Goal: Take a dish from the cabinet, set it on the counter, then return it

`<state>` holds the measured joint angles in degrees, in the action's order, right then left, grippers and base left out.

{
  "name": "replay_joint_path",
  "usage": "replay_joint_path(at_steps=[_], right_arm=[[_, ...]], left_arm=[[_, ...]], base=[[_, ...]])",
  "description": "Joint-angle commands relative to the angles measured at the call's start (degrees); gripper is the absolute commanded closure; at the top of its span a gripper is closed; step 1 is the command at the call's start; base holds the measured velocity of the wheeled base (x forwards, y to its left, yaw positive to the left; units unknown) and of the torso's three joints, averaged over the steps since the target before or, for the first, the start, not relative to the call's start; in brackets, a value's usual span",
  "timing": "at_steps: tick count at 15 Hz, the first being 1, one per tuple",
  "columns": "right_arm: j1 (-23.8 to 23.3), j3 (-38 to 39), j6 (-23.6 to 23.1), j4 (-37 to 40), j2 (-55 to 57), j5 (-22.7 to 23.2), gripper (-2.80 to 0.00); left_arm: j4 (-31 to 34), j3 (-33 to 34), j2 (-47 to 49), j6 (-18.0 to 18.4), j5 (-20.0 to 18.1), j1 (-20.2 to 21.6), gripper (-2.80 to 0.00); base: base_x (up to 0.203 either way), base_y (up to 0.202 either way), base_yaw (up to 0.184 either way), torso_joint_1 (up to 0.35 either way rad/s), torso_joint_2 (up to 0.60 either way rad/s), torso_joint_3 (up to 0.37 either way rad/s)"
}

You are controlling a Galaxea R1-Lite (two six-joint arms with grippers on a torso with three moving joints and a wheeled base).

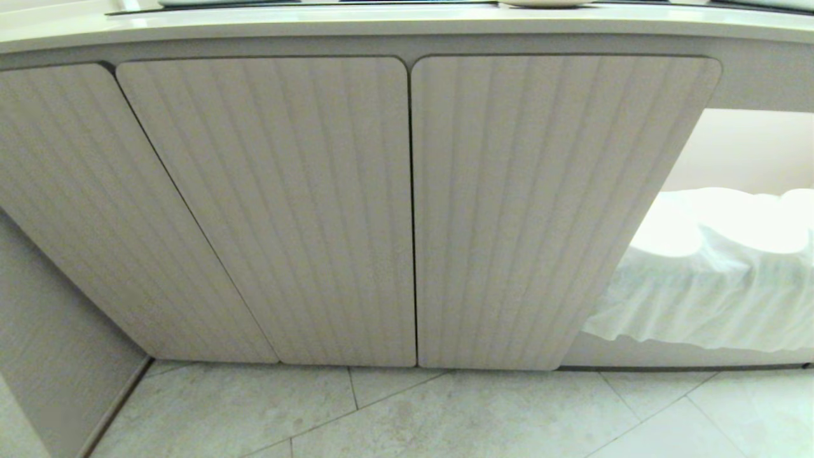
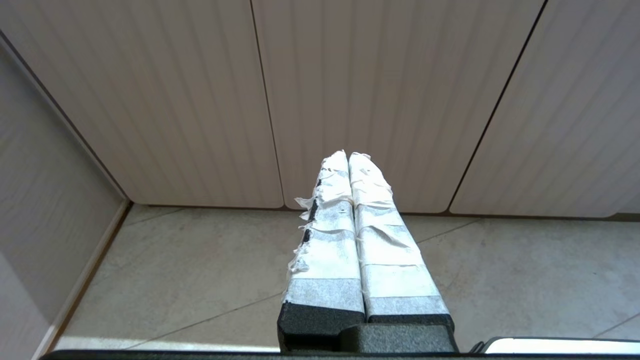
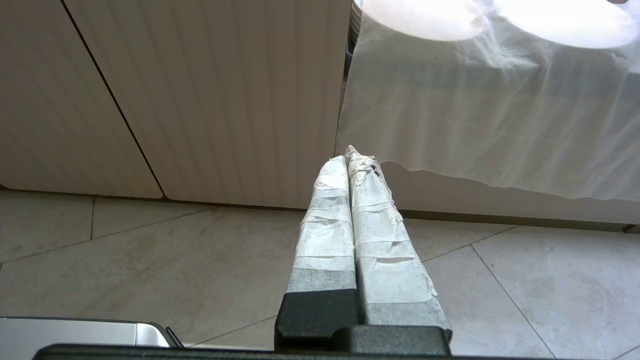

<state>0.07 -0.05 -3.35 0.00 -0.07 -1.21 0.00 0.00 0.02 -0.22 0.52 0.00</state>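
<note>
Head view shows the cabinet (image 1: 407, 210) doors closed, no dish visible. Left gripper (image 2: 348, 156) and right gripper (image 3: 348, 154) hang clenched, empty; next, opening a door.

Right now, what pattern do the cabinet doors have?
Vertical ribs, pale beige, on the cabinet doors; head view shows it best.

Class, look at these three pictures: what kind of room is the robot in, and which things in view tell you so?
Most likely a kitchen. A cream counter runs above low cabinet doors with vertical ribs, all shut, standing on a pale tiled floor. A white cloth hangs in an open bay beside the doors.
</note>
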Motion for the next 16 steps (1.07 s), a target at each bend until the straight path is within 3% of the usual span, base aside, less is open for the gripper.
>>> replay_joint_path(at_steps=[1, 16], right_arm=[[0.0, 0.0, -0.1, 0.1, 0.1, -0.1, 0.00], [0.0, 0.0, 0.0, 0.0, 0.1, 0.0, 0.00]], left_arm=[[0.0, 0.0, 0.0, 0.0, 0.0, 0.0, 0.00], [0.0, 0.0, 0.0, 0.0, 0.0, 0.0, 0.00]], base=[[0.000, 0.000, 0.000, 0.000, 0.00, 0.000], [0.000, 0.000, 0.000, 0.000, 0.00, 0.000]])
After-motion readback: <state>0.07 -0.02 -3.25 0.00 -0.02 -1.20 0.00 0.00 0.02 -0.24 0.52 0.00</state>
